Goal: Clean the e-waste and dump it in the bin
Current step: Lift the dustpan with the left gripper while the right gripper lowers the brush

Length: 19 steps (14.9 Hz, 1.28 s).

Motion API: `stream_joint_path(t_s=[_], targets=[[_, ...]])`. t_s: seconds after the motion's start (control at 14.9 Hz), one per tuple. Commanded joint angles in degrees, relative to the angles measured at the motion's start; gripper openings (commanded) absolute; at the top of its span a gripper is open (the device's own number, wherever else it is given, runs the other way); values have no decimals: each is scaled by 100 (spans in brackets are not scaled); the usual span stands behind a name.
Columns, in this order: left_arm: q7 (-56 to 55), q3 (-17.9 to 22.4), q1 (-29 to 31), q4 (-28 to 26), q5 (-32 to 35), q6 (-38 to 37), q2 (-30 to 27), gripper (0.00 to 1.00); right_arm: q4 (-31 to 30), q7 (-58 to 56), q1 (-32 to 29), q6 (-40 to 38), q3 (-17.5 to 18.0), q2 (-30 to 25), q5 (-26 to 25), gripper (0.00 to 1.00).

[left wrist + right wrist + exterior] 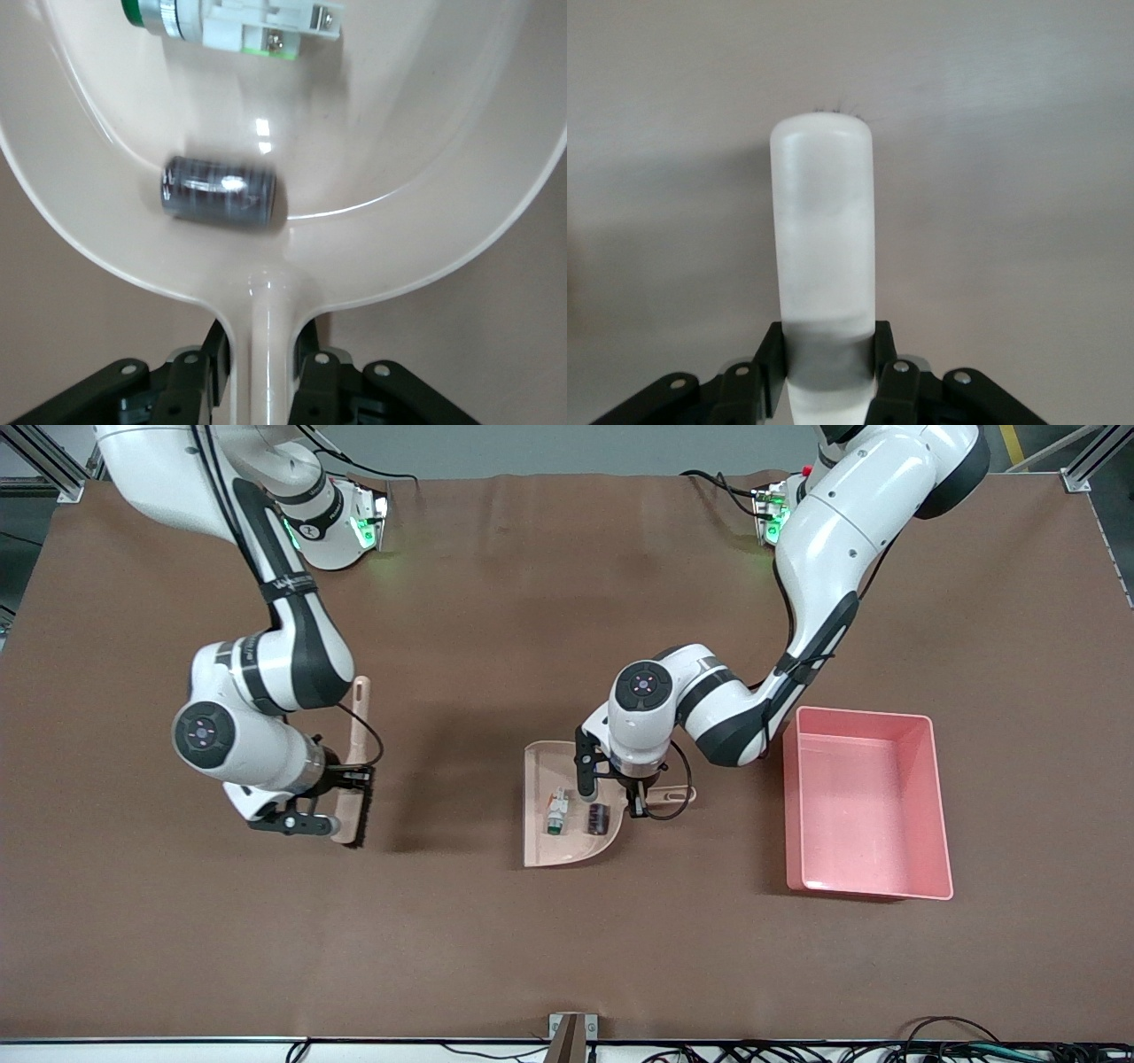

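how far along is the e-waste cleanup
Sweeping looks done: the white green-topped part and the dark maroon block both lie in the beige plastic dustpan. In hand: the left pincer grips the dustpan's handle; the right pincer holds the beige-handled black-bristled brush. Left: tipping the dustpan into the pink rectangular plastic tub.

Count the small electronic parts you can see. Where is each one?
2. Both lie in the dustpan held by the left gripper: the white part with a green top, and the dark part beside it, toward the handle.
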Motion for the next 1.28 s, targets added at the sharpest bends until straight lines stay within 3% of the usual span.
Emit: stream_joint_path(t_s=[0.0, 0.27, 0.67, 0.94, 1.08, 1.21], targets=[[482, -317, 562, 22, -235, -555, -491, 3, -1447, -124, -226, 1086, 88, -762, -269, 1], [518, -406, 1143, 13, -252, -1205, -1228, 3, -2258, -467, -568, 1774, 88, -1009, -269, 1], [1150, -414, 2328, 5, -639, -2199, -2283, 2, -2970, -1046, -990, 2389, 96, -1063, -269, 2], [2352, -406, 3312, -22, -709, -2350, -2373, 1, -3297, -1065, -1035, 2830, 97, -1010, -269, 3], [2390, -397, 3664, -66, -710, -2272, -2329, 1, -3280, -1065, -1105, 2812, 97, -992, -269, 12], [2652, -405, 4060, -48, -718, -1991, -2076, 1, -3236, -1065, -1105, 2812, 97, -984, -269, 35]])
